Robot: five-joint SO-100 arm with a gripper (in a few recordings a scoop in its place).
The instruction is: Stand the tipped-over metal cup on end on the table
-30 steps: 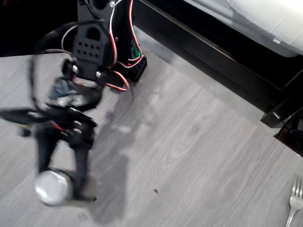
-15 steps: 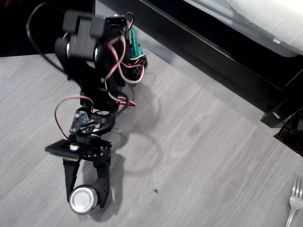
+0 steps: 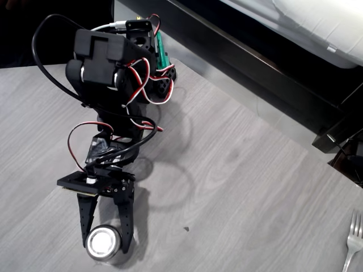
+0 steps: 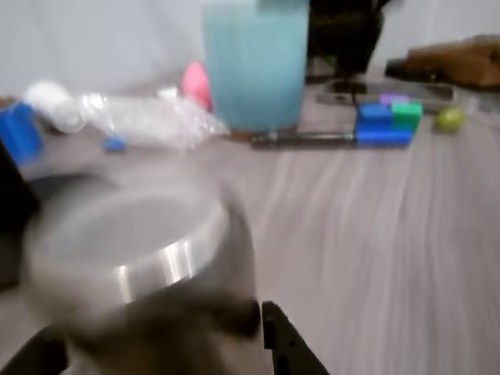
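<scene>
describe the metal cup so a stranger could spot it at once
On the pale grey wood-grain table, follow the black arm to its gripper near the bottom-left edge. Between the fingers stands the small shiny steel cup, round from above, unlike the flat silver fork far right.

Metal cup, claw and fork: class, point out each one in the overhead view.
metal cup (image 3: pixel 103 242), overhead view, on its round shiny end face.
claw (image 3: pixel 106 243), overhead view, midway between its fingertips.
fork (image 3: pixel 354 232), overhead view, on its tines.

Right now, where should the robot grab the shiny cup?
Around the round side wall of the metal cup, coming from above, one finger on each side. In the overhead view it shows a flat round end facing up, and the gripper already straddles it that way.
</scene>
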